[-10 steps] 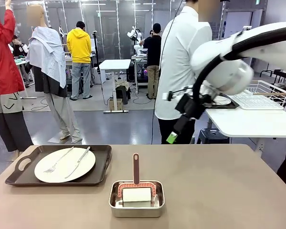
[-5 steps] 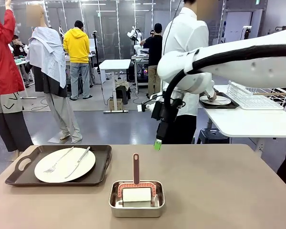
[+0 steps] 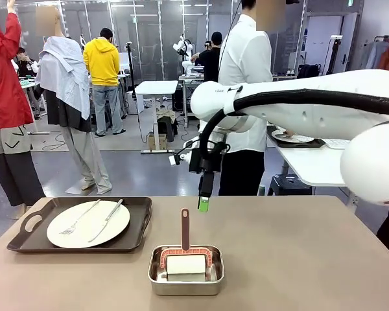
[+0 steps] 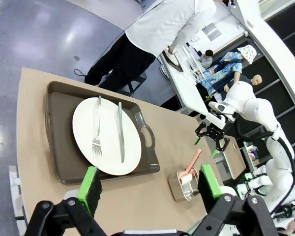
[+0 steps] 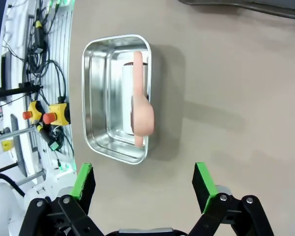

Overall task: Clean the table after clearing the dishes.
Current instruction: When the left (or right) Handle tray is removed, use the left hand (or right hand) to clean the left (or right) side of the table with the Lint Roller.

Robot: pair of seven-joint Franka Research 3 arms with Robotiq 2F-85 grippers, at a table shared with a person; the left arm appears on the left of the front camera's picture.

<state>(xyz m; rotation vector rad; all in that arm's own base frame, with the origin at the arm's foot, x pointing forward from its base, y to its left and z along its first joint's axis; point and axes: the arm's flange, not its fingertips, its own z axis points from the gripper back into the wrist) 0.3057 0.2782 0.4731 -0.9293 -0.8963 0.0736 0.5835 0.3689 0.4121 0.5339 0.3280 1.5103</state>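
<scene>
**Table Status: One Tray on the Table, Both Grippers Empty**

The table [image 3: 311, 259] carries two groups of items. A dark brown tray [image 3: 136, 210] with handle cutouts lies near the left edge, toward the far left corner. A round white plate [image 3: 115, 228] lies flat in the tray. A fork [image 3: 78, 218] and a knife [image 3: 107, 219] lie side by side on the plate, apart from each other.

A small steel pan [image 3: 185, 285] sits near the middle of the near edge, just to the right of the tray and not touching it. A roller [image 3: 186, 264] with a white drum rests inside the pan. Its pink handle [image 3: 185, 227] rises upright out of the pan.

The right gripper [image 3: 203, 204] points down over the table, between the far edge and the pan. It is above and just beside the top of the handle and touches nothing. Its fingers [image 5: 83, 181] are spread wide, with bare tabletop between them.

The left gripper [image 4: 148, 178] hangs well above the table and looks down on the tray. Its fingers are spread wide and grip nothing.

Beyond the far right corner, a second plate [image 3: 292, 137] lies on a dark tray on a white side table [image 3: 318, 165]. A person [image 3: 246, 65] in a white shirt stands beside that side table.
</scene>
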